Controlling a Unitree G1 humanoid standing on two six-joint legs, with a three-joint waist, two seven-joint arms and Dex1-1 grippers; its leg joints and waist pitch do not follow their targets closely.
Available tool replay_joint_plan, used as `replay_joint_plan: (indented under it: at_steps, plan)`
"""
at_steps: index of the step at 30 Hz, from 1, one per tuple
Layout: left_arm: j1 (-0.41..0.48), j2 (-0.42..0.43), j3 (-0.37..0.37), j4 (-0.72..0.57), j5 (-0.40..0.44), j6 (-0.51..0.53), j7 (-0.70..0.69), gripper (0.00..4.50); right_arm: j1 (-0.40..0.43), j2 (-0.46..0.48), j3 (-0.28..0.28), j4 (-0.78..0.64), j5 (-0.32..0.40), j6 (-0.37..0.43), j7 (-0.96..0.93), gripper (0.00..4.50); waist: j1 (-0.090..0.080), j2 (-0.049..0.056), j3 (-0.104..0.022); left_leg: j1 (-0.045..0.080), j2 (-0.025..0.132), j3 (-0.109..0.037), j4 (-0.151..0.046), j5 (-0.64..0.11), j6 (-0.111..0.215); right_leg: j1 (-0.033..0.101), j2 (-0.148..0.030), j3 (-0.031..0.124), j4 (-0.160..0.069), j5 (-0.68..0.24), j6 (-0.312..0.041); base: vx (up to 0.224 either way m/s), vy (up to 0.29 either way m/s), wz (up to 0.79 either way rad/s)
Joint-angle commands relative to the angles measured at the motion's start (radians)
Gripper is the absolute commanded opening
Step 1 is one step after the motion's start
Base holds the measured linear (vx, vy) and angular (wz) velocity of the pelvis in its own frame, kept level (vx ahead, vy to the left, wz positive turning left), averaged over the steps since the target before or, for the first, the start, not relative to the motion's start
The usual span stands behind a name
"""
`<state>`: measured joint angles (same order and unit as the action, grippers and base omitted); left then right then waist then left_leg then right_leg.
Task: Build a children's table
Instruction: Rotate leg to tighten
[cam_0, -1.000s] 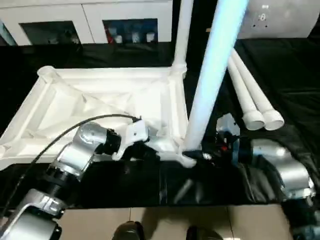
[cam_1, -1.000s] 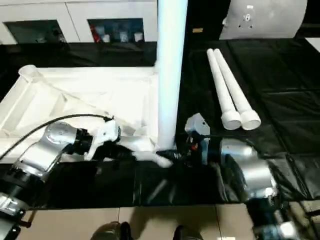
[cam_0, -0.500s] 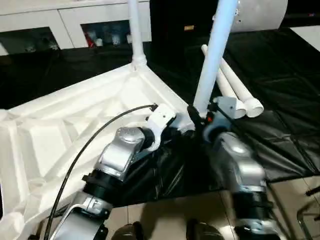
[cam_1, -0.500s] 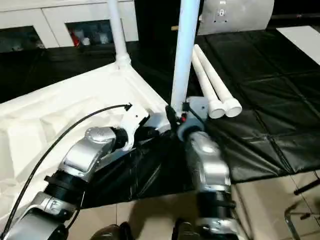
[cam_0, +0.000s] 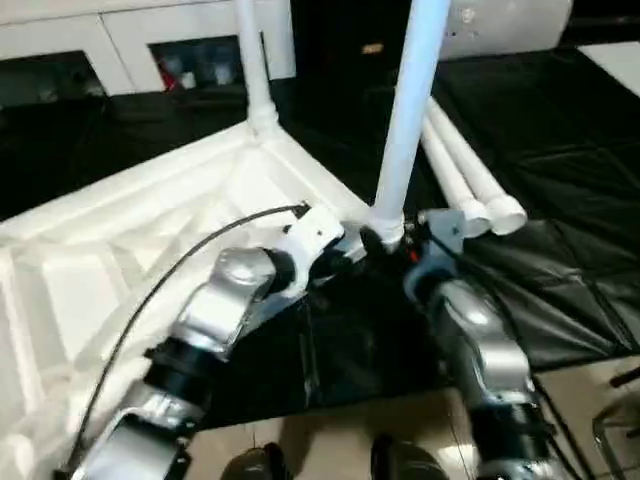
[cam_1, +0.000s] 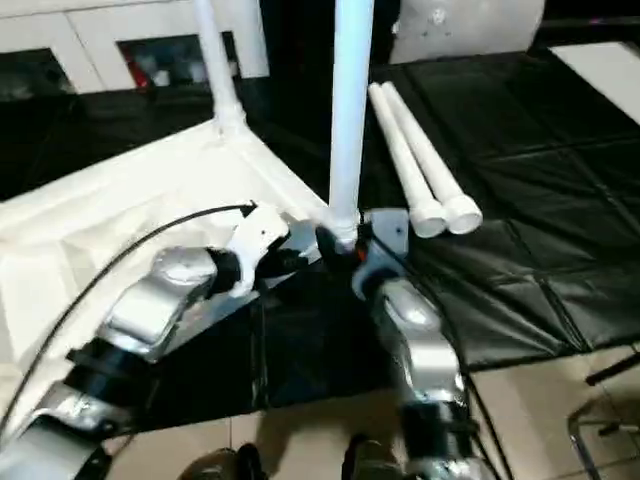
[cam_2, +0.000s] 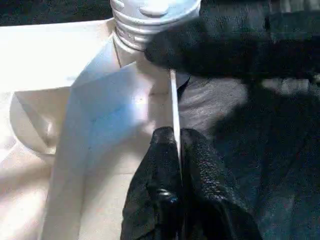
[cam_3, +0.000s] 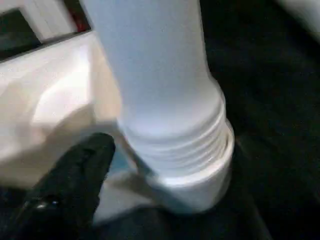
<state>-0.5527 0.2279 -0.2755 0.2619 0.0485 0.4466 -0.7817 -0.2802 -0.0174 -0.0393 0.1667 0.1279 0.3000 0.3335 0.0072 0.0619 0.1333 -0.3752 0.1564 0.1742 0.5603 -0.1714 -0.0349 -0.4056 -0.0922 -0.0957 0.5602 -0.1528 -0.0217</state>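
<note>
**Q.** Start at the fingers. What do they hold?

**A.** My left gripper (cam_2: 175, 136) is closed. Its fingers (cam_2: 160, 160) pinch the thin rim (cam_2: 172, 100) of the table top (cam_0: 120, 250), with the white edge between the two pads. My right gripper (cam_0: 392, 238) is at the foot of the near leg (cam_0: 405, 120). It is opening, not clamped on that leg.

**Q.** And outward from there?

**A.** The near leg stands roughly upright, at 1 o'clock from my left gripper. Its threaded collar (cam_3: 185, 145) shows several bare turns above the corner socket (cam_3: 195, 185), so I judge it not fully screwed home. The table top lies underside up on the black cloth (cam_0: 560, 200) and spreads toward 9 and 10 o'clock. The far leg (cam_0: 255, 70) stands in the corner at 11 o'clock. Two spare legs (cam_0: 465, 175) lie side by side on the cloth, at 2 o'clock from the near leg's foot.

**Q.** What could go wrong from here?

**A.** There are three risks, as I judge them:
- With threads exposed, the tall near leg may lean or drop out of its socket if it is left unsupported.
- Turning it while it is tilted could cross the threads and jam the plastic.
- My pinch is on a narrow edge. Torque from tightening could twist the top out of it or slide the top on the cloth, and the near leg could then swing into the spare legs.
</note>
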Motion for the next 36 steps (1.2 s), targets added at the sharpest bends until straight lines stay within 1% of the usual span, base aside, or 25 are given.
replay_joint_plan:
  at_steps: [1, 2, 4, 5, 6, 7, 8, 9, 10, 12, 13, 15, 16, 18, 20, 21, 22, 23, 24, 25, 26, 29, 30, 31, 36]
  plan:
    - [0.024, 0.055, -0.012, 0.015, 0.007, -0.036, -0.059, 0.0, 0.019, -0.054, 0.011, -0.041, 0.019, -0.012, 0.086, 4.48, 0.01, -0.015, -0.086, 0.006, 0.064, -0.021, -0.056, -0.166, 0.104, 0.051, -0.073, 0.064, -0.056, -0.223, -0.214, 0.059, -0.048, 0.04]
    - [0.028, 0.076, -0.015, 0.018, 0.004, -0.054, -0.083, 0.0, 0.028, -0.085, 0.013, -0.058, 0.03, -0.02, 0.127, 4.48, 0.012, -0.015, -0.09, -0.001, 0.062, -0.022, -0.051, -0.122, 0.123, 0.06, -0.072, 0.061, -0.044, -0.163, -0.232, 0.075, -0.061, 0.04]
    - [0.038, 0.148, -0.036, 0.027, 0.002, -0.135, -0.182, 0.0, 0.039, -0.187, 0.018, -0.105, 0.084, -0.019, 0.294, 4.48, 0.018, -0.015, -0.105, -0.006, 0.06, -0.021, -0.034, -0.012, 0.178, 0.068, -0.067, 0.06, -0.02, 0.006, -0.256, 0.0, 0.0, 0.0]
    - [0.04, 0.162, -0.04, 0.026, -0.005, -0.148, -0.21, 0.0, 0.04, -0.212, 0.022, -0.117, 0.099, -0.014, 0.341, 4.48, 0.019, -0.015, -0.107, -0.008, 0.058, -0.02, -0.029, 0.01, 0.193, 0.068, -0.066, 0.06, -0.014, 0.049, -0.261, 0.0, 0.0, 0.0]
    - [0.04, 0.173, -0.042, 0.026, -0.012, -0.157, -0.234, 0.0, 0.04, -0.234, 0.026, -0.125, 0.113, -0.01, 0.382, 4.48, 0.021, -0.016, -0.103, -0.012, 0.059, -0.019, -0.025, 0.022, 0.217, 0.064, -0.066, 0.06, -0.009, 0.084, -0.273, 0.0, 0.0, 0.0]
    - [0.04, 0.176, -0.043, 0.026, -0.016, -0.158, -0.243, 0.0, 0.039, -0.243, 0.028, -0.128, 0.118, -0.009, 0.399, 4.48, 0.022, -0.017, -0.1, -0.01, 0.058, -0.017, -0.027, -0.01, 0.223, 0.063, -0.066, 0.056, -0.015, 0.035, -0.275, 0.0, 0.0, 0.0]
    - [0.038, 0.196, -0.054, 0.028, -0.021, -0.186, -0.285, 0.0, 0.034, -0.276, 0.037, -0.135, 0.131, -0.006, 0.455, 4.48, 0.026, -0.02, -0.099, -0.007, 0.061, -0.017, -0.028, -0.037, 0.211, 0.064, -0.066, 0.054, -0.023, -0.034, -0.27, 0.0, 0.0, 0.0]
    - [0.036, 0.208, -0.061, 0.03, -0.023, -0.198, -0.31, 0.0, 0.028, -0.297, 0.045, -0.137, 0.138, -0.006, 0.492, 4.48, 0.026, -0.02, -0.099, -0.007, 0.061, -0.017, -0.028, -0.037, 0.211, 0.064, -0.066, 0.054, -0.023, -0.034, -0.27, 0.0, 0.0, 0.0]
    - [0.034, 0.222, -0.07, 0.032, -0.025, -0.213, -0.338, 0.0, 0.022, -0.32, 0.053, -0.139, 0.145, -0.007, 0.533, 4.48, 0.03, -0.018, -0.094, -0.003, 0.064, -0.017, -0.032, -0.085, 0.184, 0.061, -0.064, 0.054, -0.032, -0.147, -0.252, 0.0, 0.0, 0.0]
    - [0.029, 0.254, -0.094, 0.048, -0.029, -0.273, -0.407, 0.0, -0.006, -0.365, 0.072, -0.132, 0.177, 0.027, 0.622, 4.48, 0.034, -0.016, -0.091, 0.004, 0.069, -0.016, -0.036, -0.121, 0.152, 0.057, -0.063, 0.056, -0.037, -0.22, -0.241, 0.0, 0.0, 0.0]
    - [0.028, 0.255, -0.095, 0.049, -0.029, -0.277, -0.411, 0.0, -0.007, -0.367, 0.073, -0.132, 0.18, 0.029, 0.628, 4.31, 0.036, -0.016, -0.09, 0.003, 0.07, -0.018, -0.037, -0.137, 0.137, 0.057, -0.061, 0.056, -0.037, -0.244, -0.235, 0.0, 0.0, 0.0]
    - [0.023, 0.274, -0.109, 0.064, -0.042, -0.317, -0.472, 0.0, -0.037, -0.401, 0.097, -0.121, 0.21, 0.043, 0.712, 4.21, 0.04, -0.014, -0.087, 0.011, 0.073, -0.016, -0.039, -0.168, 0.121, 0.048, -0.061, 0.057, -0.043, -0.276, -0.231, 0.0, 0.0, 0.0]
    - [0.021, 0.278, -0.113, 0.067, -0.047, -0.327, -0.494, 0.0, -0.051, -0.412, 0.109, -0.113, 0.214, 0.044, 0.743, 4.14, 0.041, -0.013, -0.088, 0.008, 0.075, -0.017, -0.04, -0.186, 0.103, 0.052, -0.062, 0.058, -0.039, -0.284, -0.229, 0.0, 0.0, 0.0]
    - [0.019, 0.28, -0.116, 0.069, -0.052, -0.335, -0.513, 0.0, -0.064, -0.421, 0.121, -0.101, 0.212, 0.043, 0.771, 4.02, 0.047, -0.014, -0.088, 0.013, 0.077, -0.016, -0.041, -0.204, 0.088, 0.047, -0.064, 0.06, -0.041, -0.297, -0.227, 0.0, 0.0, 0.0]
    - [0.013, 0.28, -0.121, 0.072, -0.058, -0.348, -0.544, 0.0, -0.093, -0.438, 0.148, -0.072, 0.205, 0.042, 0.827, 3.9, 0.053, -0.017, -0.091, 0.013, 0.076, -0.016, -0.039, -0.194, 0.083, 0.048, -0.067, 0.061, -0.039, -0.292, -0.231, 0.0, 0.0, 0.0]
    - [0.007, 0.279, -0.124, 0.078, -0.063, -0.358, -0.557, 0.0, -0.114, -0.445, 0.165, -0.048, 0.202, 0.044, 0.862, 3.73, 0.054, -0.016, -0.091, 0.013, 0.076, -0.015, -0.039, -0.192, 0.082, 0.047, -0.067, 0.061, -0.039, -0.288, -0.233, 0.0, 0.0, 0.0]
    - [0.004, 0.279, -0.127, 0.082, -0.064, -0.365, -0.562, 0.0, -0.131, -0.448, 0.178, -0.03, 0.199, 0.048, 0.884, 3.67, 0.056, -0.02, -0.093, 0.01, 0.076, -0.015, -0.038, -0.18, 0.085, 0.05, -0.066, 0.061, -0.035, -0.272, -0.24, 0.0, 0.0, 0.0]
    - [0.003, 0.278, -0.127, 0.083, -0.064, -0.367, -0.563, 0.0, -0.134, -0.45, 0.182, -0.026, 0.198, 0.046, 0.891, 3.55, 0.056, -0.02, -0.092, 0.01, 0.076, -0.015, -0.037, -0.18, 0.085, 0.049, -0.067, 0.061, -0.035, -0.273, -0.24, 0.0, 0.0, 0.0]
    - [0.001, 0.278, -0.129, 0.087, -0.064, -0.372, -0.564, 0.0, -0.142, -0.454, 0.191, -0.016, 0.195, 0.043, 0.904, 3.55, 0.058, -0.022, -0.092, 0.011, 0.075, -0.014, -0.035, -0.184, 0.085, 0.047, -0.067, 0.061, -0.035, -0.28, -0.239, 0.0, 0.0, 0.0]
    - [-0.001, 0.276, -0.13, 0.091, -0.062, -0.377, -0.564, 0.0, -0.153, -0.458, 0.202, -0.002, 0.189, 0.034, 0.919, 3.32, 0.059, -0.025, -0.091, 0.011, 0.075, -0.014, -0.036, -0.188, 0.084, 0.047, -0.068, 0.062, -0.036, -0.287, -0.237, 0.0, 0.0, 0.0]
    - [-0.003, 0.272, -0.129, 0.1, -0.061, -0.385, -0.564, 0.0, -0.18, -0.467, 0.224, 0.032, 0.179, 0.022, 0.957, 3.32, 0.059, -0.029, -0.093, 0.008, 0.072, -0.014, -0.033, -0.182, 0.085, 0.05, -0.071, 0.061, -0.034, -0.303, -0.234, 0.0, 0.0, 0.0]
    - [-0.002, 0.271, -0.129, 0.102, -0.06, -0.388, -0.563, 0.0, -0.191, -0.469, 0.228, 0.046, 0.173, 0.015, 0.966, 2.99, 0.06, -0.029, -0.091, 0.005, 0.073, -0.015, -0.034, -0.18, 0.084, 0.05, -0.071, 0.061, -0.038, -0.327, -0.221, 0.0, 0.0, 0.0]
    - [0.0, 0.271, -0.129, 0.105, -0.058, -0.392, -0.562, 0.0, -0.204, -0.469, 0.229, 0.063, 0.172, 0.011, 0.974, 2.88, 0.06, -0.032, -0.092, 0.005, 0.074, -0.015, -0.034, -0.174, 0.085, 0.05, -0.071, 0.06, -0.036, -0.323, -0.217, 0.0, 0.0, 0.0]
    - [0.0, 0.27, -0.128, 0.108, -0.056, -0.395, -0.56, 0.0, -0.211, -0.471, 0.233, 0.075, 0.17, 0.005, 0.983, 2.88, 0.06, -0.031, -0.093, 0.005, 0.073, -0.016, -0.034, -0.173, 0.086, 0.05, -0.07, 0.06, -0.036, -0.321, -0.217, 0.0, 0.0, 0.0]
    - [-0.002, 0.269, -0.126, 0.118, -0.054, -0.402, -0.555, 0.0, -0.231, -0.475, 0.247, 0.118, 0.151, -0.028, 1.003, 2.41, 0.058, -0.035, -0.094, 0.005, 0.073, -0.016, -0.033, -0.169, 0.089, 0.05, -0.069, 0.059, -0.033, -0.302, -0.228, 0.0, 0.0, 0.0]
